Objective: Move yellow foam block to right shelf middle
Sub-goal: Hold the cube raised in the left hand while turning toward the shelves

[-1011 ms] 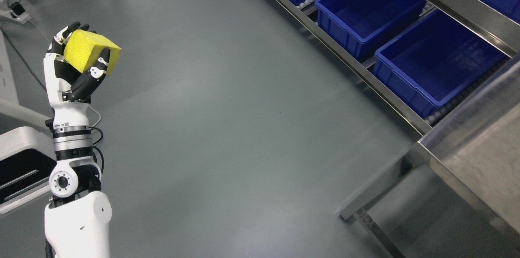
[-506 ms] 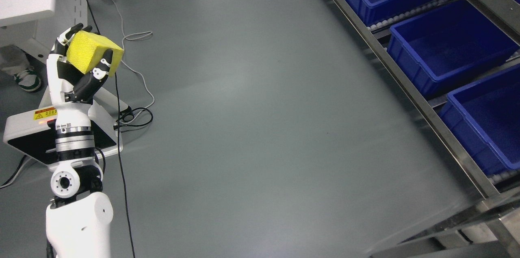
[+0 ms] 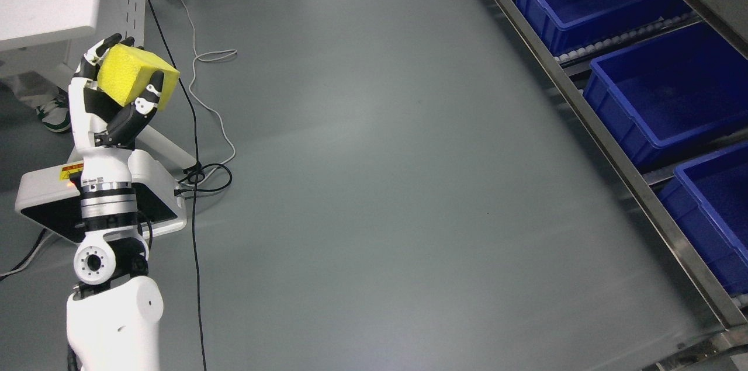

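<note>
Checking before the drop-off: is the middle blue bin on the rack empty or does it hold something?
Empty. The middle blue bin shows only its bare blue floor and walls; nothing lies inside.

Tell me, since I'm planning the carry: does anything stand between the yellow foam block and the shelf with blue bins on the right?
Nothing visible does. The left hand holds the yellow foam block at the picture's left; bare grey floor lies between it and the shelf with blue bins. The cables stay left.
</note>
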Controlling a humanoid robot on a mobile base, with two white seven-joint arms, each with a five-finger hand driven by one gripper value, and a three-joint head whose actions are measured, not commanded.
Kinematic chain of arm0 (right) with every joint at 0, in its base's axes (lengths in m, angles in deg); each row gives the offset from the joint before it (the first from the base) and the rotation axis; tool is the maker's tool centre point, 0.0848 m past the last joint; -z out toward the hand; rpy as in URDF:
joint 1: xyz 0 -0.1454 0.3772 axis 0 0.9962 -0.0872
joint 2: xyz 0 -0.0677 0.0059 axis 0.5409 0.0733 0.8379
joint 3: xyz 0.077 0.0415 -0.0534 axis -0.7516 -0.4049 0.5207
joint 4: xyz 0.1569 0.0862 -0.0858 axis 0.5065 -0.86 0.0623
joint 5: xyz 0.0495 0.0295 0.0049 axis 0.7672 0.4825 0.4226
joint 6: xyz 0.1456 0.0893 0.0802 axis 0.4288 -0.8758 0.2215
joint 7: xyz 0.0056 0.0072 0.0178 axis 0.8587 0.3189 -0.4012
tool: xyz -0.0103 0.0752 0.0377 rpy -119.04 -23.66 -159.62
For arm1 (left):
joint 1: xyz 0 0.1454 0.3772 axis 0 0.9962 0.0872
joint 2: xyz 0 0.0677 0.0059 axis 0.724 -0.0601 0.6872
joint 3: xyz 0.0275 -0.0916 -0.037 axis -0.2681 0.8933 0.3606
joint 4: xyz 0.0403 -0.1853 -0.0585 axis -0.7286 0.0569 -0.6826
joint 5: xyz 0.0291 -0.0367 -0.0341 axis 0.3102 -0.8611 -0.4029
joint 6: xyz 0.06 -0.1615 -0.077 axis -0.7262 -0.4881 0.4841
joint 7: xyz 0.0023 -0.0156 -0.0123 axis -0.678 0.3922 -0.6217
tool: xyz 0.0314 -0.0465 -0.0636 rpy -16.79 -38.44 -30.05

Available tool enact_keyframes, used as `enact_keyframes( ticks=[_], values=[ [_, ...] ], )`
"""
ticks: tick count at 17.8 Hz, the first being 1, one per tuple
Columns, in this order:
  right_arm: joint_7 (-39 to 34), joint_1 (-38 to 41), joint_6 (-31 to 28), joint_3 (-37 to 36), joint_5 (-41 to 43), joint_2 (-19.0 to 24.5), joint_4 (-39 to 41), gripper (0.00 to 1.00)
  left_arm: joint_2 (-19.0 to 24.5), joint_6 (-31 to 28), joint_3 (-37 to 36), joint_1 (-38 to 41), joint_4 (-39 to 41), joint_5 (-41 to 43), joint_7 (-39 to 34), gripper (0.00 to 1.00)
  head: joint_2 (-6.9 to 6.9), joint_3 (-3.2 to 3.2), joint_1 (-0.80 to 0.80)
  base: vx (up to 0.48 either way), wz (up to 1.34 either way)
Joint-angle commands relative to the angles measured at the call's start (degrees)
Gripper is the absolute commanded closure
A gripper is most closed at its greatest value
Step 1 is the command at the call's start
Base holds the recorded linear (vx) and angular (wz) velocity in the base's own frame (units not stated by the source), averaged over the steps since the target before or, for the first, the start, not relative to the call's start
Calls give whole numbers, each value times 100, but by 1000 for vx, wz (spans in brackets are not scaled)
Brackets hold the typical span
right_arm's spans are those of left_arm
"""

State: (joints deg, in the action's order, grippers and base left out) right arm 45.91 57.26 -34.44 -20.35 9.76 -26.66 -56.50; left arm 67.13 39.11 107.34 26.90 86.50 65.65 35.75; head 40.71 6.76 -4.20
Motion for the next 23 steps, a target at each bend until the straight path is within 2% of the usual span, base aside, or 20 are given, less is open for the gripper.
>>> enact_keyframes(
  ticks=[1, 23],
  values=[
    [1, -9, -4, 0, 44, -100, 100, 0, 132, 0, 35, 2, 9, 1, 13, 85, 0, 0, 0, 202, 2],
    [1, -9, -4, 0, 44, -100, 100, 0, 149, -9, 88, -51, 1, 1, 4, 85, 0, 0, 0, 301, -51]
  ],
)
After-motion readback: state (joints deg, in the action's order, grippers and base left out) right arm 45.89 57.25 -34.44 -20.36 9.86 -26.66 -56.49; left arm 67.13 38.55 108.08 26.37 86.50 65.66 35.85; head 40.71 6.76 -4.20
